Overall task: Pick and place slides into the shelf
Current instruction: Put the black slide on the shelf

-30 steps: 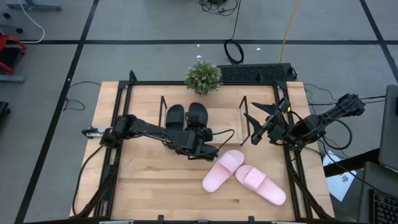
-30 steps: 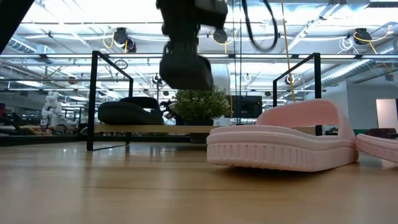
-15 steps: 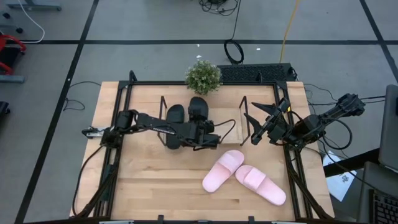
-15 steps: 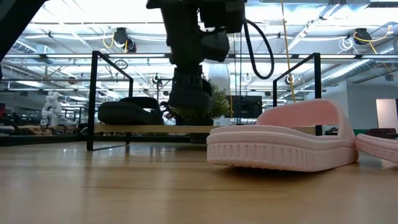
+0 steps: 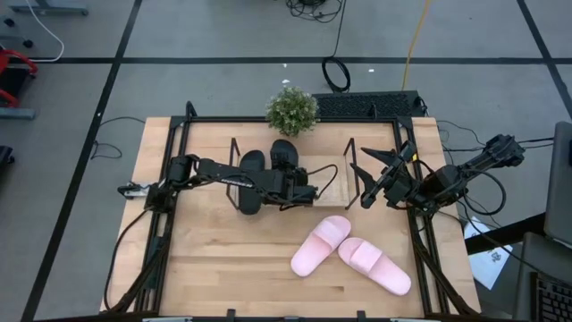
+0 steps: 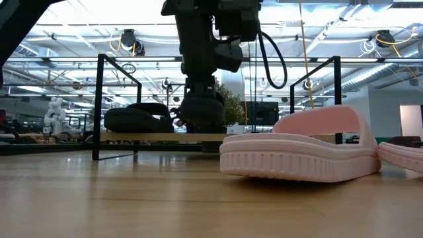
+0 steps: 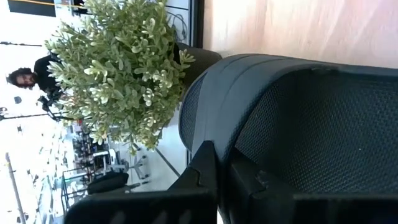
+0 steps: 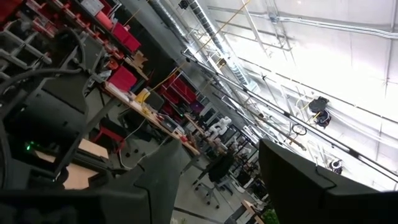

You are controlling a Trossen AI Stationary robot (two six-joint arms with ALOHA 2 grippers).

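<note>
High view: left claw (image 5: 288,182) over the shelf (image 5: 332,191), clamped on the right-hand black slide (image 5: 284,159), beside the other black slide (image 5: 251,179), already on the shelf base. Right claw (image 5: 375,182) parked at the shelf's right end, fingers spread, holding nothing. Two pink slides (image 5: 349,254) on the worktop (image 5: 214,259) in front, the left one close to the shelf. Plant (image 5: 292,110) just behind.

Low view: left claw (image 6: 201,111) low at shelf level, black slide (image 6: 135,118) on the shelf beyond, pink slide (image 6: 297,152) close to camera.

Left wrist view: fingers (image 7: 205,180) pinched on the black slide's strap (image 7: 292,124); plant (image 7: 118,68) near the toe.

Right wrist view: only room; nothing held.

Risks, as judgement: release while tilted could tip the slide onto its neighbour; pushing deeper could knock the plant; lifting out carelessly could snag the strap or wire frame.
</note>
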